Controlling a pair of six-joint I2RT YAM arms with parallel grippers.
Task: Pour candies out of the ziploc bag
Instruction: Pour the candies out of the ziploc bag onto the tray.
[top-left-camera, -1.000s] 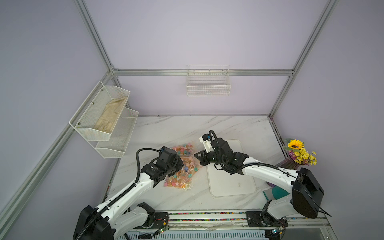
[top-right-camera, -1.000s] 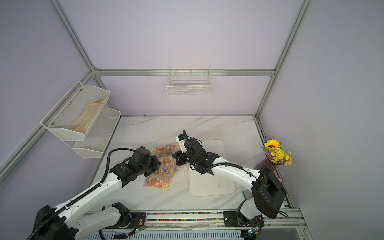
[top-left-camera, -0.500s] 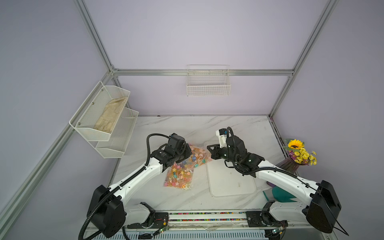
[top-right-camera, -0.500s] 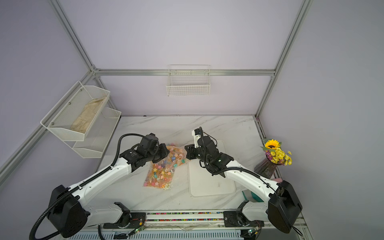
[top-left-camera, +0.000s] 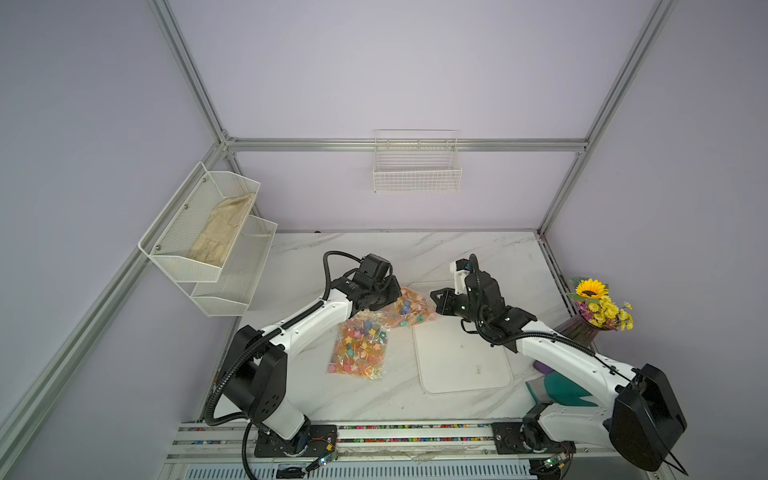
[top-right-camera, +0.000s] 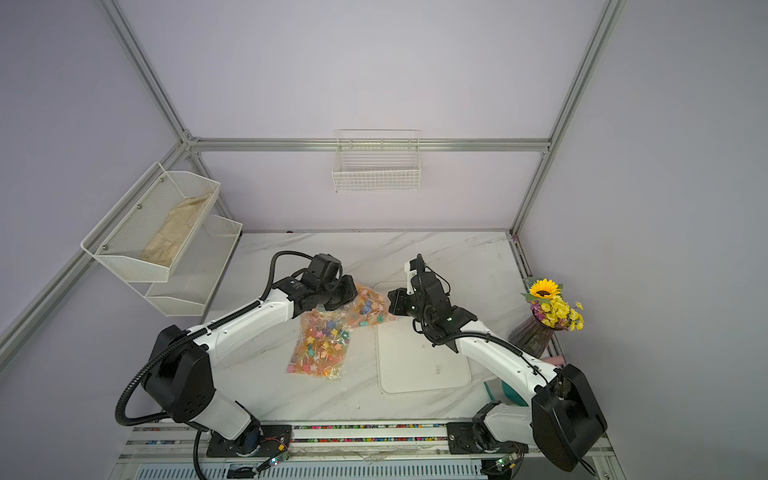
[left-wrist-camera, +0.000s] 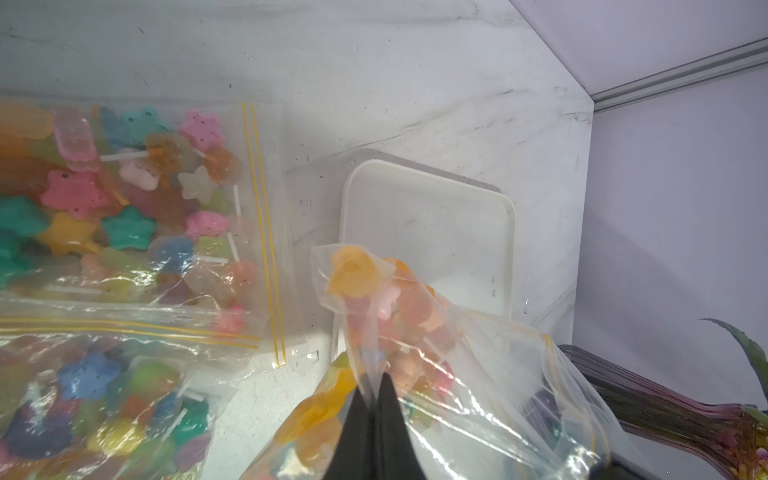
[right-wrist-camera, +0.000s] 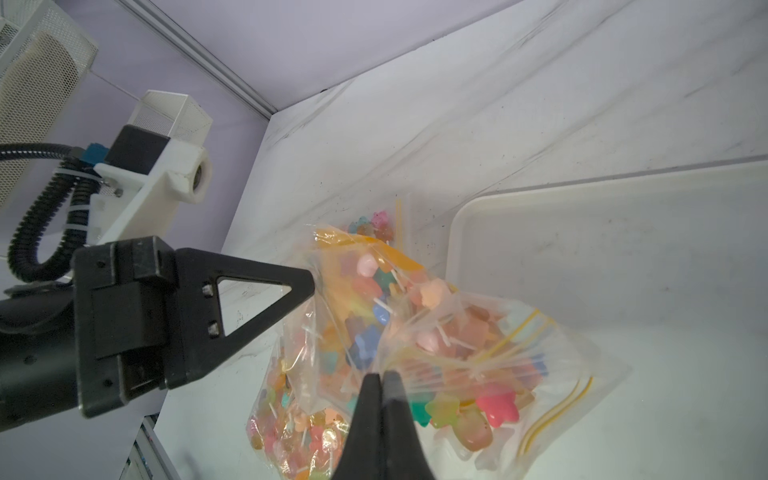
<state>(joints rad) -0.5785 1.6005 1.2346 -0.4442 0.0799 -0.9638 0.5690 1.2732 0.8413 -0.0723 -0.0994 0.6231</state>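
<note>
left claw (left-wrist-camera: 376, 380): closed. We see both fingers pinched flat on the clear film of the ziploc bag (top-left-camera: 409, 309), near one corner.
right claw (right-wrist-camera: 380, 380): closed as well, gripping the same bag where its yellow zip strips bunch up.
ziploc bag: stretched between the two claws, over the far corner of the tray (top-left-camera: 465, 361) on the left arm's side. We cannot tell whether it touches the tray.
candies (right-wrist-camera: 365, 349): inside the held bag. They are star and flower shapes on pale sticks, in orange, pink, blue and green.
tray: white, shallow, on the bench (top-left-camera: 374, 245), with dark specks on its floor.
spare bag (top-left-camera: 359, 349): flat on the bench just beside the tray, packed with the same sweets. The left wrist view shows two zip edges at right angles; we cannot tell if that is one bag or two.
wall rack (top-left-camera: 183, 264): two mesh tiers; the upper one holds a beige crumpled sheet (top-left-camera: 222, 230).
wire basket (top-left-camera: 417, 166): on the back wall.
vase (top-left-camera: 582, 330): holds a sunflower bouquet, at the bench edge on the right arm's side.
</note>
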